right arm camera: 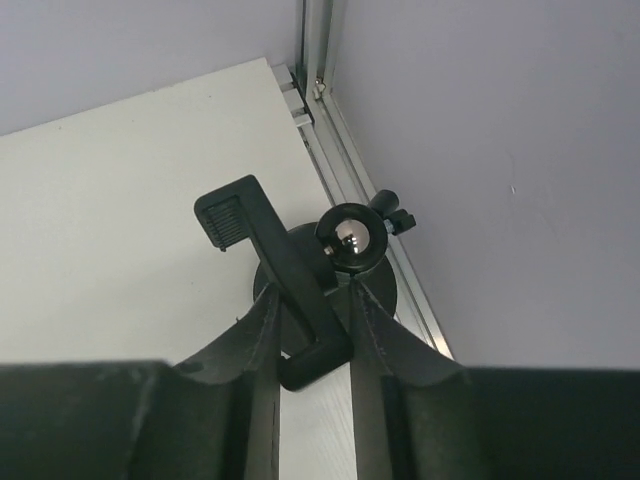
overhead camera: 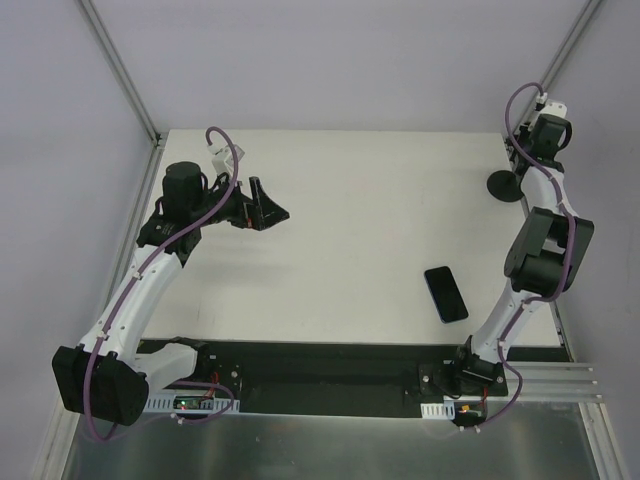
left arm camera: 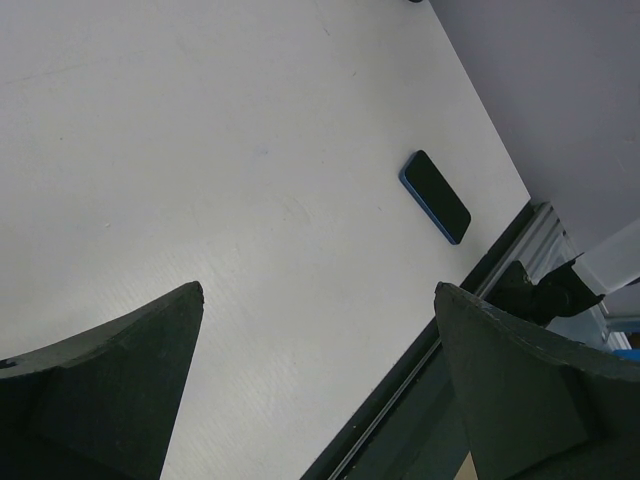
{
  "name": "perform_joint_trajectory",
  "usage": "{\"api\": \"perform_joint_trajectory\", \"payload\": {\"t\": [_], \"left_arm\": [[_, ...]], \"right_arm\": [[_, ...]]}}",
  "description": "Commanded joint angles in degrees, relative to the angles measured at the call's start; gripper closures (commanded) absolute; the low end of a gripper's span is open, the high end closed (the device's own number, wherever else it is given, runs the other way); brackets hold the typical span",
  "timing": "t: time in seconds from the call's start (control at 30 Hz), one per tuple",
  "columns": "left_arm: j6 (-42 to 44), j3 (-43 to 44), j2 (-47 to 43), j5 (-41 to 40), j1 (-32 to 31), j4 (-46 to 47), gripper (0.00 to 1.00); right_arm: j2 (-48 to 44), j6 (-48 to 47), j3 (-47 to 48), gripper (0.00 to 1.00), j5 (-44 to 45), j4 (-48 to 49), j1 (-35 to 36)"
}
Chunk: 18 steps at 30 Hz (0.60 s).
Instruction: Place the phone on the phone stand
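At far-right corner we've got R gripper (right arm camera: 312,292) clamped on phone stand (right arm camera: 262,235) cradle; L gripper (left arm camera: 320,290) gapes open. Skewed grip could topple it, w/ phone (overhead camera: 445,293) unplaced.

Log entry for you: the left arm (overhead camera: 135,295) and right arm (overhead camera: 497,318) have white link shells with black joint housings. A purple cable (overhead camera: 237,150) loops along each. Left gripper (left arm camera: 318,288): matte black, wedge-shaped fingers (left arm camera: 120,380), grainy surface. Right gripper (right arm camera: 312,290): fingers (right arm camera: 250,370) of the same black, tapering to narrow tips.
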Motion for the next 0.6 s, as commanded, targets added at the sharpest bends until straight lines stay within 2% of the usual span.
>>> {"api": "perform_joint_trajectory", "payload": {"t": [0.0, 0.03, 0.17, 0.3, 0.33, 0.43, 0.57], "left_arm": [[0.70, -0.35, -0.18, -0.30, -0.45, 2.26, 0.03], [0.78, -0.43, -0.27, -0.39, -0.45, 2.18, 0.03], [0.96, -0.43, -0.36, -0.48, -0.45, 2.18, 0.03], [1.22, -0.61, -0.27, -0.75, -0.45, 2.18, 0.03], [1.22, -0.61, -0.36, -0.66, -0.45, 2.18, 0.03], [1.57, -0.70, -0.36, -0.57, -0.45, 2.35, 0.03], [1.58, -0.87, 0.25, 0.57, -0.45, 2.88, 0.06]], "right_arm": [[-3.97, -3.18, 1.19, 0.92, -1.30, -1.75, 2.16], [-4.94, -3.27, -0.04, 0.99, -1.30, -2.36, 3.47], [-9.78, -2.83, -1.71, 0.99, -1.48, -9.99, 8.30], [-18.99, -2.05, -9.00, 0.99, -4.80, -10.01, 14.20], [-19.97, -0.65, -9.71, 1.00, -12.65, -10.71, 15.25], [-24.01, 3.41, -15.76, 0.99, -28.22, -9.58, 18.66], [-29.11, -0.89, -25.35, 0.99, -39.34, -4.57, 28.51]]}}
